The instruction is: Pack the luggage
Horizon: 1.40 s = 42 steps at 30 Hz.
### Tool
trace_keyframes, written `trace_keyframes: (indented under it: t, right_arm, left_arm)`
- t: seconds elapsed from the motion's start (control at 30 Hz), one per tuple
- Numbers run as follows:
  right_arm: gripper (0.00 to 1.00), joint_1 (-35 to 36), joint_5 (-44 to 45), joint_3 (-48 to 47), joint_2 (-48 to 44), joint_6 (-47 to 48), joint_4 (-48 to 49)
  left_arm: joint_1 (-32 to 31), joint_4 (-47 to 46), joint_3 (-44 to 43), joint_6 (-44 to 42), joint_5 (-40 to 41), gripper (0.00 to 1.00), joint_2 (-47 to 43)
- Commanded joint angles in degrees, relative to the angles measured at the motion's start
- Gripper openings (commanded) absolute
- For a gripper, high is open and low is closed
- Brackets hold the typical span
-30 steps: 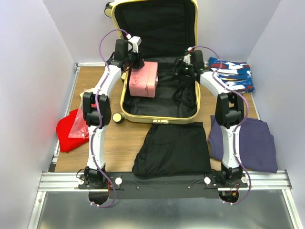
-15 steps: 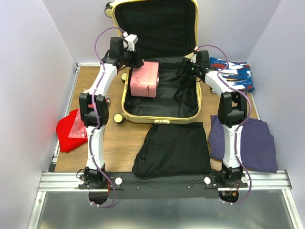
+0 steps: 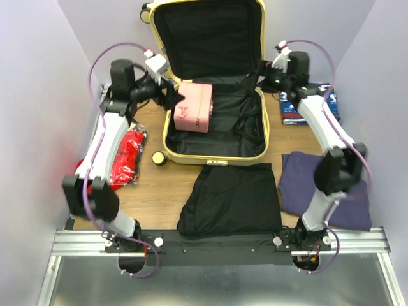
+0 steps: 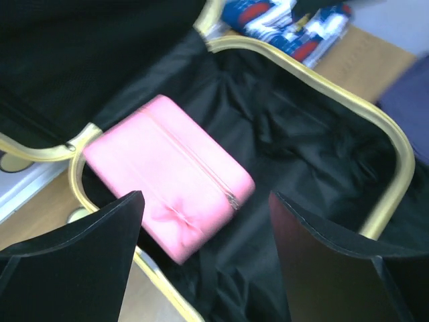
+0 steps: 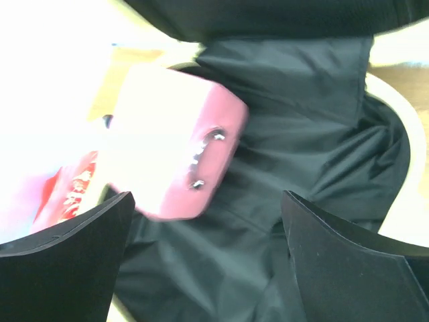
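Observation:
The luggage [image 3: 215, 158] is a pale-yellow hard-shell suitcase, open, with its lid standing upright at the back and black lining inside. A pink pouch [image 3: 192, 107] lies in the left part of its base; it also shows in the left wrist view [image 4: 167, 174] and the right wrist view [image 5: 181, 154]. My left gripper [image 3: 168, 97] hovers at the suitcase's left rim beside the pouch, open and empty [image 4: 204, 268]. My right gripper [image 3: 265, 74] hovers over the back right corner of the base, open and empty [image 5: 204, 261].
A black garment [image 3: 231, 199] lies in front of the suitcase and a purple one [image 3: 331, 188] at the right. A blue patterned cloth [image 3: 292, 115] lies right of the suitcase. A red item in a plastic bag [image 3: 124, 156] and a suitcase wheel are at the left.
Both arms have swung outward. My left gripper has drawn back left off the pouch to the rim. My right gripper has moved back and right, out of the base's middle.

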<state>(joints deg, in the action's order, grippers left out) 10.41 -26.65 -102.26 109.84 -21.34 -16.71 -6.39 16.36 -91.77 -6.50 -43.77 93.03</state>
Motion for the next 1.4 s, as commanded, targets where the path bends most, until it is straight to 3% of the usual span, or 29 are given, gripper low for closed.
trace_keyframes:
  t: [0.0,0.13,0.23,0.4,0.6,0.67,0.83,1.0,1.37]
  right_arm:
    - [0.98,-0.1,-0.1,15.3,-16.0,3.1,-0.6]
    - [0.99,-0.3,3.1,31.3,-34.1,0.5,-4.9]
    - [0.99,-0.2,4.9,42.3,-41.3,-2.0,-10.5]
    - [0.99,-0.3,8.2,54.0,-51.0,-1.1,-16.5]
    - [1.0,-0.2,7.2,62.5,-51.7,-5.9,-16.8]
    - [1.0,-0.3,9.2,64.4,-49.2,-8.8,-17.2]
    - [1.0,-0.2,14.5,65.0,-45.6,-14.8,-20.7]
    - [1.0,-0.2,21.8,67.1,-45.2,-17.8,-21.5]
    - [1.0,-0.3,20.2,70.2,-39.8,-18.7,-15.8]
  left_arm:
    - [-0.2,-3.2,16.9,-7.2,-7.3,0.85,-13.7]
    - [-0.4,-7.0,29.7,2.5,-9.6,0.84,-25.5]
    - [-0.6,-9.1,38.7,12.8,-10.6,0.83,-30.3]
    - [-1.6,-7.9,50.2,19.3,-10.1,0.84,-35.9]
    - [-5.6,-4.5,54.3,25.6,-5.4,0.89,-35.5]
    - [-7.3,-3.4,54.9,28.4,-5.4,0.95,-32.5]
    - [-9.7,-0.3,57.9,35.8,0.8,0.95,-30.0]
    - [-10.3,2.4,60.2,37.4,4.1,0.95,-28.3]
    - [-14.6,-6.2,63.9,41.5,2.9,0.96,-23.4]
